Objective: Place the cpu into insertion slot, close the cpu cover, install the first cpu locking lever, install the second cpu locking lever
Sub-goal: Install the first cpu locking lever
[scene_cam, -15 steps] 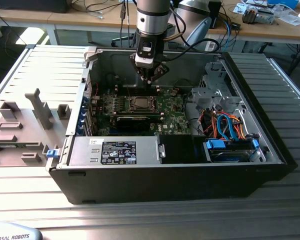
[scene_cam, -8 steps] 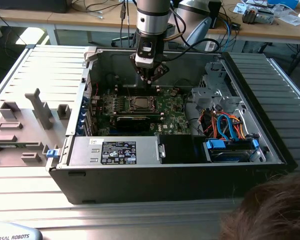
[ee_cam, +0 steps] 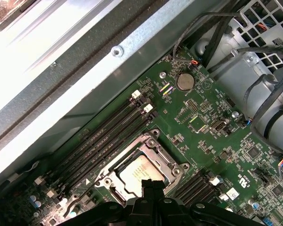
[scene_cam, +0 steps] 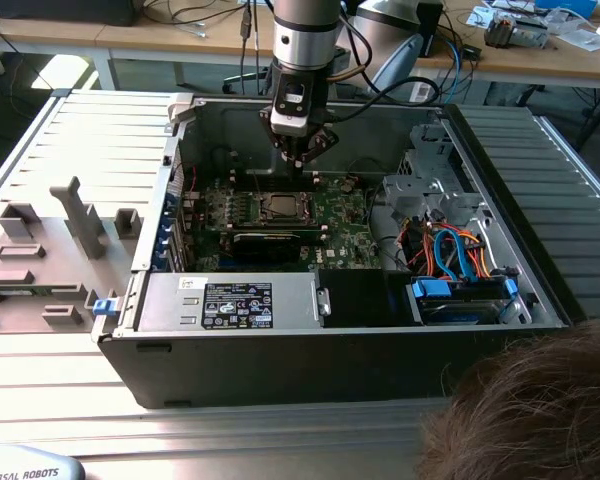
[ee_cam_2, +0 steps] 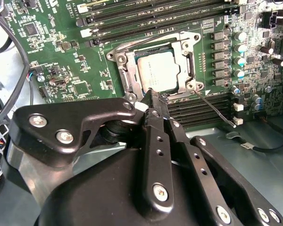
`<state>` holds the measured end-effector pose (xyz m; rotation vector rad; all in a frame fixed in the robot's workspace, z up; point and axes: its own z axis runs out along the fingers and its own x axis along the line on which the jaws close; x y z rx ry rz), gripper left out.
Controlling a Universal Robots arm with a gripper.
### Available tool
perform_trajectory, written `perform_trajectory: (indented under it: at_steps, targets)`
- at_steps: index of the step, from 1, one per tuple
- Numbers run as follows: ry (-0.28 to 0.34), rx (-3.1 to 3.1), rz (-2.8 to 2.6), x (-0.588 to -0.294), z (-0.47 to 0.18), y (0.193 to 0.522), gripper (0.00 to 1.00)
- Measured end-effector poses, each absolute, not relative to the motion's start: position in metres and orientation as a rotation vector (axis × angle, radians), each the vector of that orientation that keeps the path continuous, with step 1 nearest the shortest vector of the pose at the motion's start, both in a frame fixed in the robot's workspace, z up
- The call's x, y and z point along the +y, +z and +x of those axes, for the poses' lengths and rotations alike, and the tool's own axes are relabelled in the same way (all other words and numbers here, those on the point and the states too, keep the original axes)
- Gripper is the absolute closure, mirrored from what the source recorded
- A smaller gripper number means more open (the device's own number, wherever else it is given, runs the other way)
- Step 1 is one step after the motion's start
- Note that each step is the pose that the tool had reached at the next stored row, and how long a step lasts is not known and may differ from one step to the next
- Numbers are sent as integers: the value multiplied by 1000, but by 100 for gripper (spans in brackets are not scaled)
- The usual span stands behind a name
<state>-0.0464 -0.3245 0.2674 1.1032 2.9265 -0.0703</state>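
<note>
pretty bright daylight all round, blown-out glare on the slatted table [ee_cam: 52,33] past the gripper [ee_cam: 153,184], dark shadow underneath it

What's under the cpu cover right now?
The cpu shows through the cpu cover's window. Its edges and everything beneath are hidden by the frame; the gripper blocks one corner.

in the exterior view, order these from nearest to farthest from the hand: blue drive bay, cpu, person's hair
1. cpu, right beside the hand
2. blue drive bay, in the case corner at the exterior view's right
3. person's hair, outside the case
</note>
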Motion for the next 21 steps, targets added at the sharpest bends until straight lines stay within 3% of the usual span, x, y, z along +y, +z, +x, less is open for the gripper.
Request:
perform_trajectory:
  at_steps: [21]
  targets:
    - [-70, 2934, 1082, -324, -46, 267, 89]
